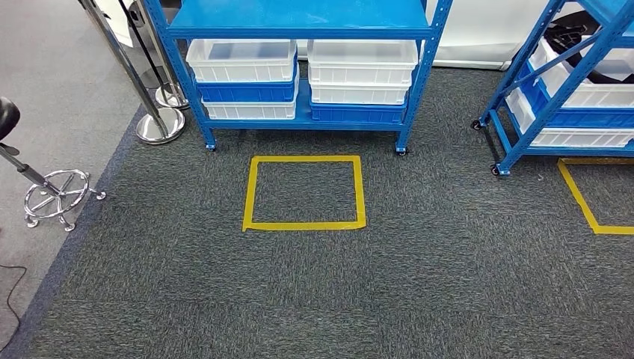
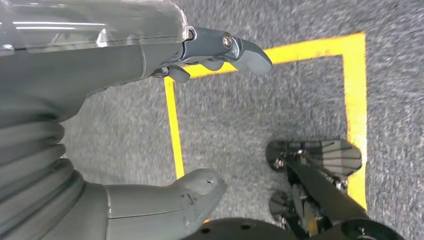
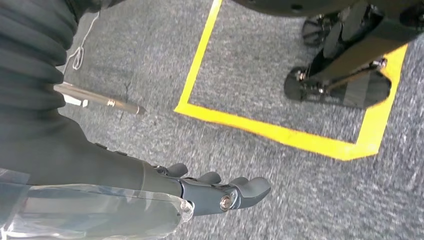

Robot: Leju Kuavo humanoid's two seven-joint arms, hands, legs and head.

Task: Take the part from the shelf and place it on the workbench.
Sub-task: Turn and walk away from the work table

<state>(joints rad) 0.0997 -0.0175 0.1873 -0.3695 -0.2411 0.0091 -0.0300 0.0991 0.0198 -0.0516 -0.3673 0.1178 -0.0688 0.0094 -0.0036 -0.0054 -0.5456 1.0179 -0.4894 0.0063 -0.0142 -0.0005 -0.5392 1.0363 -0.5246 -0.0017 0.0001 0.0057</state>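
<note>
Head view, as I watch from the remote station: a blue shelf [image 1: 303, 30] stands at the far side of dark grey carpet [image 1: 314, 292], its lower tier stacked with white bins [image 1: 243, 60] and blue bins [image 1: 247, 92]. I cannot tell which bin holds the part; none is visible from here. A yellow tape square [image 1: 304, 192] marks the carpet just in front of the shelf. A second blue shelf [image 1: 568, 82] stands to the right, with more bins and another yellow tape outline near it. Chrome stanchion bases [image 1: 159, 126] sit far left, and a stool base [image 1: 56, 196] lies left on the lighter floor. At my left wrist, the left hand [image 2: 150, 125] hangs over carpet and yellow tape, fingers spread from the thumb, holding nothing. At my right wrist, the right hand [image 3: 200, 192] hangs likewise, fingers extended and apart, holding nothing.
</note>
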